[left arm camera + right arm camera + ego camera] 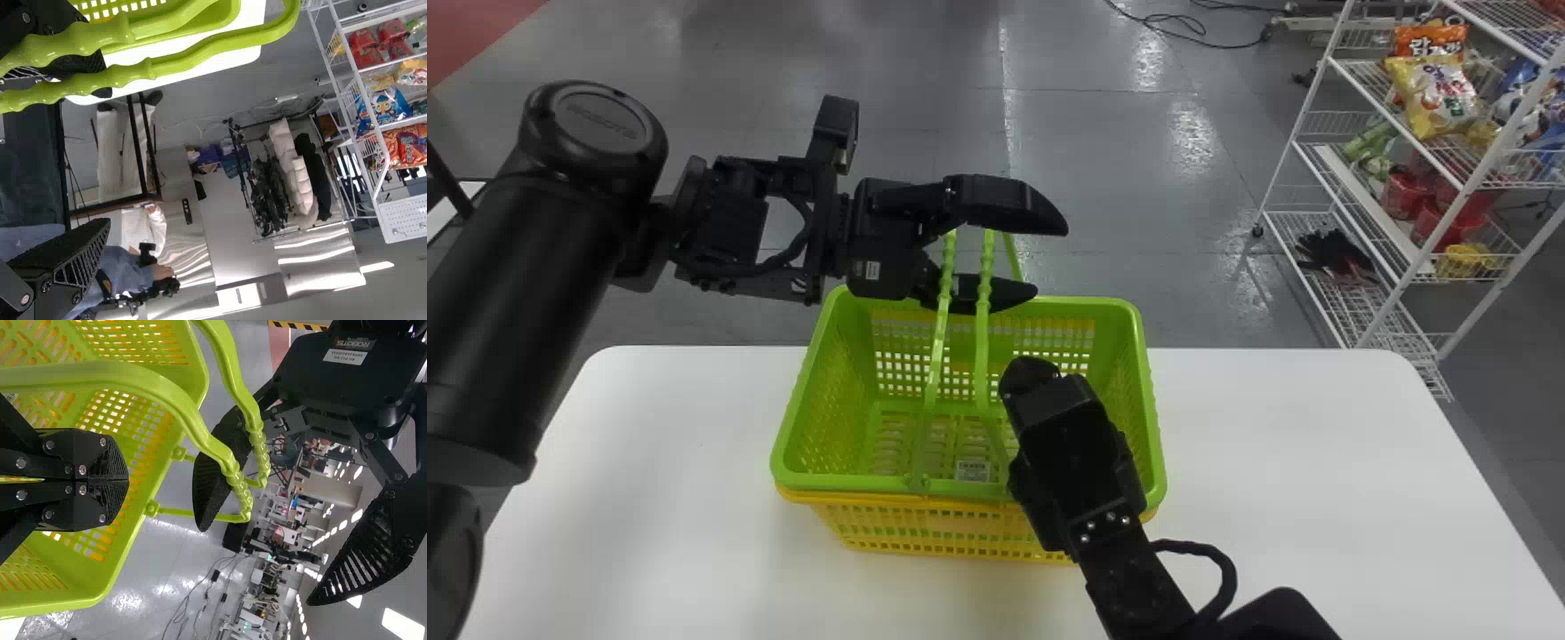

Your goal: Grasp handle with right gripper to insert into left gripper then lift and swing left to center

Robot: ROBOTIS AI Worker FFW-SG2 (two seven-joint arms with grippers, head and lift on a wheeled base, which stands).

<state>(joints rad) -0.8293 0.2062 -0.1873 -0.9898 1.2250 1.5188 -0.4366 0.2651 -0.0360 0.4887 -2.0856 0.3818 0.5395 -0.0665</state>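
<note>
Above the green latticed plastic basket, ribbed green plastic handles stand within the open left gripper, presumably for clamping; the right gripper, closed and empty, hovers over the basket.

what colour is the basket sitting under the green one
Yellow: the lower basket is yellow, seen best in the head view below the green basket's rim.
</note>
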